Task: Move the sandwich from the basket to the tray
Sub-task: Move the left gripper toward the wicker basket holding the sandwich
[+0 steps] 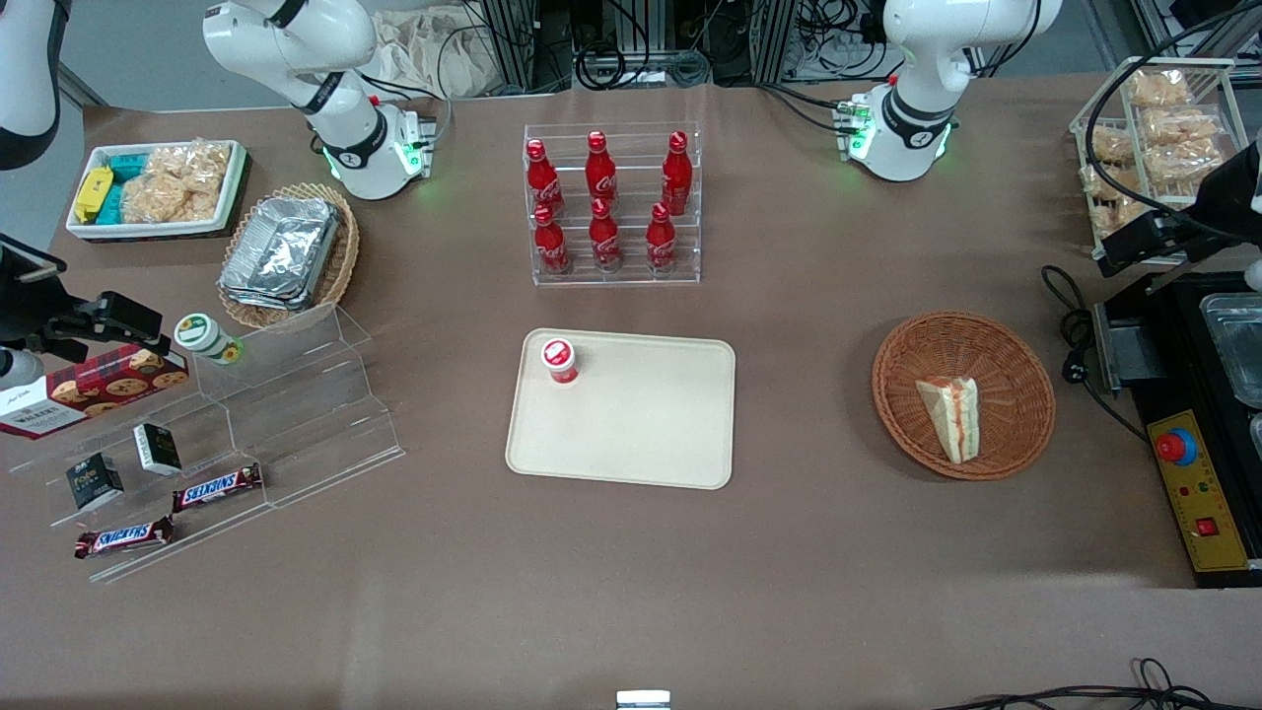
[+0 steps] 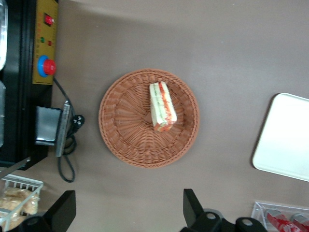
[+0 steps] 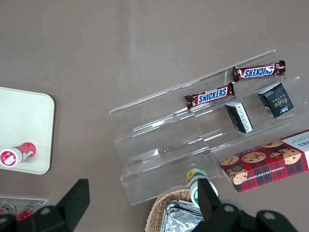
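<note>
Lying inside the basket (image 2: 148, 117), the sandwich (image 2: 161, 107) sits below and to one side of the gripper (image 2: 129, 209), whose fingers are spread wide and hold nothing – its long axis runs across the gap between them, so the wrist may need turning before descending; tray (image 1: 631, 463) waits well apart

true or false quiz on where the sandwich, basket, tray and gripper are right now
1. The sandwich lies in the basket. True.
2. The tray holds nothing. False: a small red-capped bottle stands on it.
3. The gripper is shut on the sandwich. False: it is open, up above the table beside the basket, holding nothing.
4. The tray sits nearer the front camera than the rack of red cola bottles. True.
5. The basket rests on the tray. False: it sits apart, toward the working arm's end.
</note>
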Tool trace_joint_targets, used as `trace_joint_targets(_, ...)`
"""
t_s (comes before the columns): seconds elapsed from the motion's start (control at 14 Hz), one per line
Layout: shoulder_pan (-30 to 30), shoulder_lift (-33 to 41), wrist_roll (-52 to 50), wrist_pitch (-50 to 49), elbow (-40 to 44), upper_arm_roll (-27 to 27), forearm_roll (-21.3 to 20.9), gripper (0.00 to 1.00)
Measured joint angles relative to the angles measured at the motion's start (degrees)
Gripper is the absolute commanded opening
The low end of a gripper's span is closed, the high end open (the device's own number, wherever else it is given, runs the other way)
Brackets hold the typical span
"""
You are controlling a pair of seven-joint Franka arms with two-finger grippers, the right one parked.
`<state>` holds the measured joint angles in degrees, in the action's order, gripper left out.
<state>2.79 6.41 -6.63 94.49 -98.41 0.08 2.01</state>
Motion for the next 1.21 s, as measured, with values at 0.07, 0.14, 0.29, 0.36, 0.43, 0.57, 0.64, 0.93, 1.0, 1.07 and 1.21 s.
trace_joint_targets(0.07, 0.0, 0.0, 0.0, -0.24, 0.05, 0.02, 0.21, 1.0)
trace_joint_targets(0.14, 0.01, 0.03, 0.0, -0.71, 0.07, 0.05, 0.28, 1.0)
trace_joint_targets(0.29, 0.03, 0.0, 0.0, -0.89, 0.23, 0.12, 0.34, 1.0)
trace_joint_targets(0.36, 0.03, -0.11, 0.0, -1.06, 0.24, 0.16, 0.34, 1.0)
trace_joint_targets(0.43, 0.03, -0.31, 0.0, -1.27, 0.24, 0.19, 0.34, 1.0)
trace_joint_targets(0.57, 0.04, -0.94, 0.0, -1.85, 0.25, 0.22, 0.35, 1.0)
trace_joint_targets(0.64, 0.04, -1.51, 0.0, -2.12, 0.24, 0.23, 0.35, 1.0)
trace_joint_targets(0.93, 0.04, -3.72, 0.0, -2.13, 0.25, 0.23, 0.35, 1.0)
trace_joint_targets(1.0, 0.04, -3.81, 0.0, -2.13, 0.25, 0.23, 0.35, 1.0)
trace_joint_targets(1.07, 0.05, -3.81, 0.0, -2.13, 0.27, 0.23, 0.35, 1.0)
trace_joint_targets(1.21, 0.04, -3.97, 0.0, -2.14, 0.3, 0.23, 0.35, 1.0)
